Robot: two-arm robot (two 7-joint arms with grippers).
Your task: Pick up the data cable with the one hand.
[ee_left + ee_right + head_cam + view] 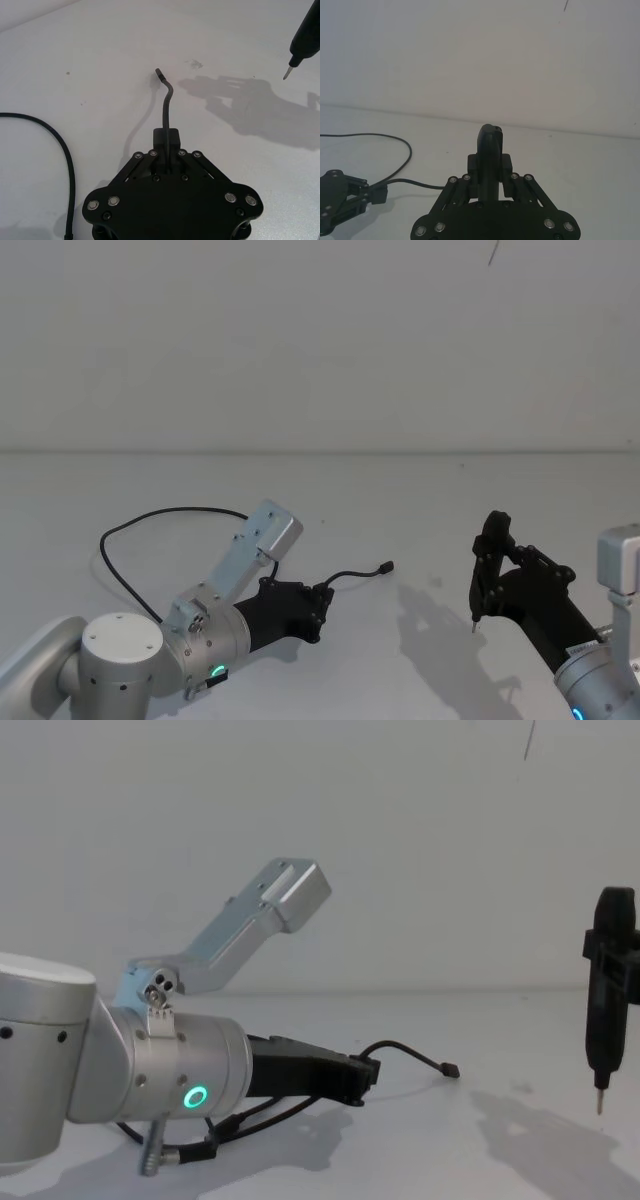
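Desk (330, 490) surface, plain white, runs back to a pale wall (320, 340). The left arm (120, 650), a thick silver cylinder with a green ring (196, 1097), reaches in from the desk's near left corner and lies low over the surface. At its end the left gripper (322, 602) points toward the middle of the desk, its two fingers drawn together and pinching the data cable (180, 508) a short way back from one end.

The right gripper (490, 575) hangs above the near right part of the desk, fingers pressed tight on either side of a black pointed tool (610, 990), which stands nearly upright with its metal tip down, clear of the surface and over its own shadow (545, 1135).

From the left gripper's pinch, the cable's short free end arcs forward to a small black plug (386, 567) near the desk's middle. Whether that plug touches the desk cannot be told. The long remainder sweeps back in a wide loop toward the left edge and passes under the left arm.
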